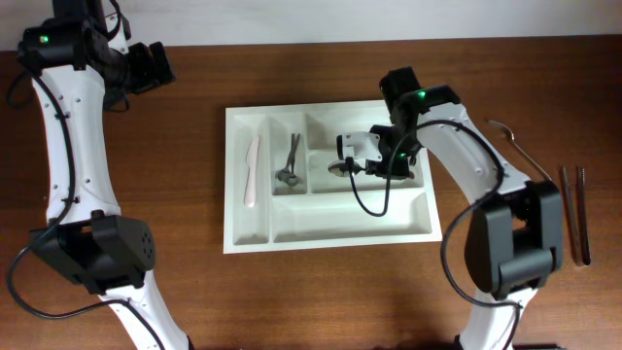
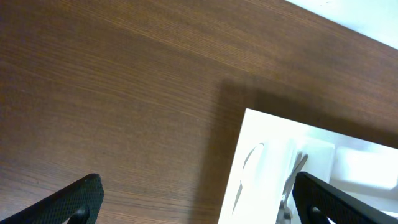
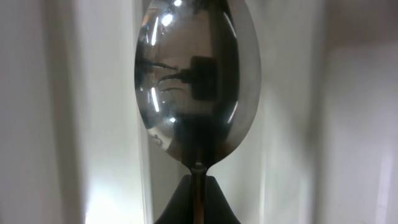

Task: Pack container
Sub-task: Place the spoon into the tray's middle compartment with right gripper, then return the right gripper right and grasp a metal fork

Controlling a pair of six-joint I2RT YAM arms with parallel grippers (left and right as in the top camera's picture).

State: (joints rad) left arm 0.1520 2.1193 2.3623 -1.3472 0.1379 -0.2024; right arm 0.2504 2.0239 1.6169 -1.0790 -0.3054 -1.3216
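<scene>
Presently, your right gripper [image 3: 196, 198] has its jaws clamped on the neck of a spoon [image 3: 196, 81], whose bowl is over the middle wide compartment of the tray [image 1: 234, 209]. Your left gripper [image 1: 151, 66] is beyond the tray's far left corner, jaws wide apart over the table [image 2: 93, 74]. The tray lies mid-table. Its narrow compartments hold a white knife [image 1: 252, 173] and metal cutlery [image 1: 289, 165].
</scene>
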